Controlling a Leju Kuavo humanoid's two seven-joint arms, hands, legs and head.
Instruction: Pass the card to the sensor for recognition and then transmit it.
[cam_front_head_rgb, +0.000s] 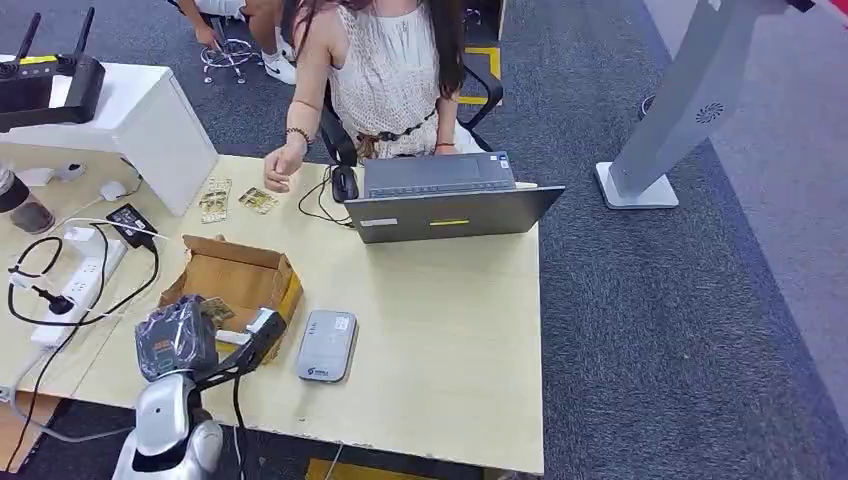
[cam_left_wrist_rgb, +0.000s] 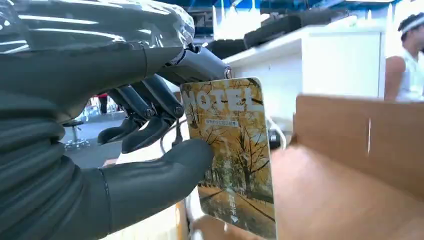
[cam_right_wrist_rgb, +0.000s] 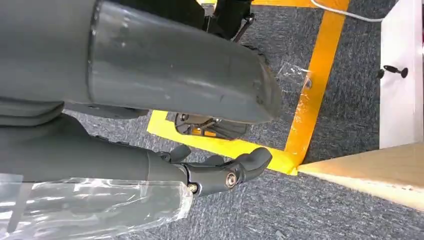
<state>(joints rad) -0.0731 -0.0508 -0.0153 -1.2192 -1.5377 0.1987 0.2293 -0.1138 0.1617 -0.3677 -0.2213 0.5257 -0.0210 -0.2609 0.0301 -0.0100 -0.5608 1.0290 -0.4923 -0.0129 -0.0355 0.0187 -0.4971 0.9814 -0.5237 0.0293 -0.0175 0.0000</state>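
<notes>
- Left hand (cam_left_wrist_rgb: 100, 150): thumb pressed on the face of the card (cam_left_wrist_rgb: 230, 155), a finger behind its top edge, card pinched upright; other fingers (cam_left_wrist_rgb: 145, 125) curled loosely, touching nothing.
- Card: "HOTEL" printed across the top, autumn trees and a path below, glossy, rounded corners, slightly tilted.
- Held over the open box (cam_front_head_rgb: 235, 275) at the bench's (cam_front_head_rgb: 450, 340) left front part, box wall just behind the card in the wrist view.
- Grey sensor (cam_front_head_rgb: 327, 345) flat on the bench just right of the box, near the hand, bare bench beyond it up to the right edge.
- Laptop (cam_front_head_rgb: 445, 200) at the far edge; person's hand (cam_front_head_rgb: 280, 172) beside two more cards (cam_front_head_rgb: 235, 198).
- Right hand (cam_right_wrist_rgb: 220, 172): low beside the bench corner over carpet and yellow tape, fingers bent, holding nothing.
</notes>
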